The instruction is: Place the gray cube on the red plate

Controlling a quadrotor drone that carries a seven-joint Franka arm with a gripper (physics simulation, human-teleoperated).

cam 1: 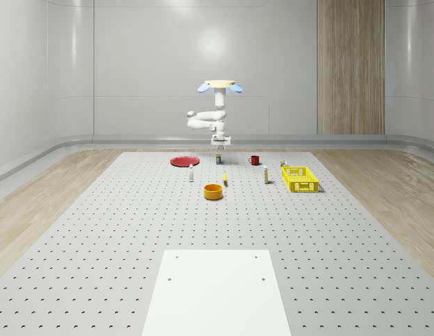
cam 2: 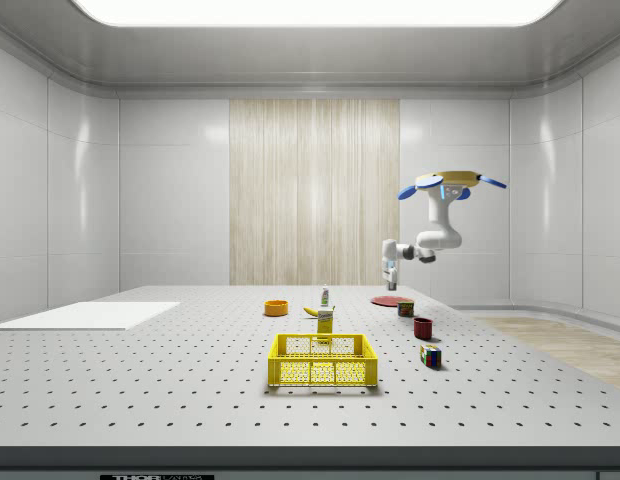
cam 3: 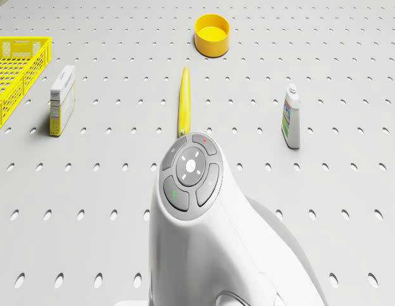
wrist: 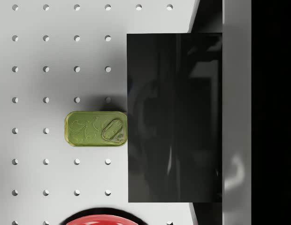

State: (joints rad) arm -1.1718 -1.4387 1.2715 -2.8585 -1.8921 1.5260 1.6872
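1. The drone (cam 1: pixel 218 85) is seen hovering over the far part of the perforated table (cam 1: pixel 98 231), with the arm folded beneath it.
2. The gripper (cam 1: pixel 220 143) is hung above a green tin (cam 1: pixel 218 159), between the red plate (cam 1: pixel 183 162) and a red mug (cam 1: pixel 254 160).
3. The gray cube (wrist: pixel 173 117) is carried off the table, close before the wrist camera, with the gripper clamped on it. Its face is dark and glossy.
4. In the wrist view the cube overlaps one end of the tin, and the plate's rim (wrist: pixel 96 220) lies near the tin.
5. A pull tab and embossed lid are noted on the tin; no writing can be read.
6. Printed labels are seen on a small box (cam 3: pixel 62 100) and a white bottle (cam 3: pixel 291 118); neither can be read.
7. A banana (cam 3: pixel 183 102) lies between box and bottle, and an orange bowl (cam 3: pixel 212 35) beyond its tip.
8. A yellow crate (cam 1: pixel 299 178) stands well apart from the plate, toward the whole-scene view's right.
9. Open table is left around the plate; a white sheet (cam 1: pixel 217 294) covers the near edge.
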